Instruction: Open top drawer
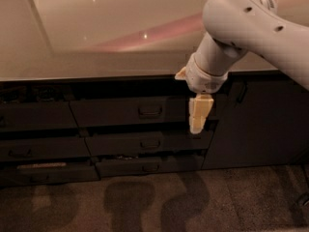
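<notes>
Hanging tips-down with fingers point(201, 108) wide open and empty, the gripper point(195, 127) sits by the right end of the top drawer point(106, 112), whose loop handle point(150, 111) lies left of them, so a straight approach would likely glance off the front unhooked.

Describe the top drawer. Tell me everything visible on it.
The top drawer is a wide, flat, dark grey front just under the countertop, with one small dark loop handle at its centre. No interior shows. The cream gripper hangs pointing down before its right end, right of the handle; contact cannot be judged.
</notes>
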`<move>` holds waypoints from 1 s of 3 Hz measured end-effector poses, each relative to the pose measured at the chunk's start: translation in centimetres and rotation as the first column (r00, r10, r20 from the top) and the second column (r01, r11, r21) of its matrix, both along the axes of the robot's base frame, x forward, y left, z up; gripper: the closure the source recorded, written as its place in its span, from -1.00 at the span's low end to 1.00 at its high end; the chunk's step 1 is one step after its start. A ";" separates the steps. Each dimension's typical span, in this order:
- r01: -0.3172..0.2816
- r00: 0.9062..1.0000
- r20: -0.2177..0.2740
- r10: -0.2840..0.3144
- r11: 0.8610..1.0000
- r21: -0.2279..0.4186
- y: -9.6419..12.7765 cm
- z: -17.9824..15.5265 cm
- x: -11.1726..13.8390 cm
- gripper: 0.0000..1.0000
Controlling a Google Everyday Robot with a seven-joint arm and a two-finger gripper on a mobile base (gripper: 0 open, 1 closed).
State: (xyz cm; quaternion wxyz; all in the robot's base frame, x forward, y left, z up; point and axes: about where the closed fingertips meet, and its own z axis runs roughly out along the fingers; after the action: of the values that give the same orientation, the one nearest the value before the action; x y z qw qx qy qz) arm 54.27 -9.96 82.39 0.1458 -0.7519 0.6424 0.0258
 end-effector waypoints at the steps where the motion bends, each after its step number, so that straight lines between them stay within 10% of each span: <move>1: -0.036 0.999 -0.016 0.036 0.999 0.017 -1.5 -5.0 -0.3 -1.00; 3: -0.050 0.997 0.065 0.050 0.999 -0.007 -1.3 -4.7 -0.7 -1.00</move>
State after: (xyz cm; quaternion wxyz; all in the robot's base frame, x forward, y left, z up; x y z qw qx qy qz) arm 53.62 -11.30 77.67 0.1639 -0.7686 0.6184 0.0033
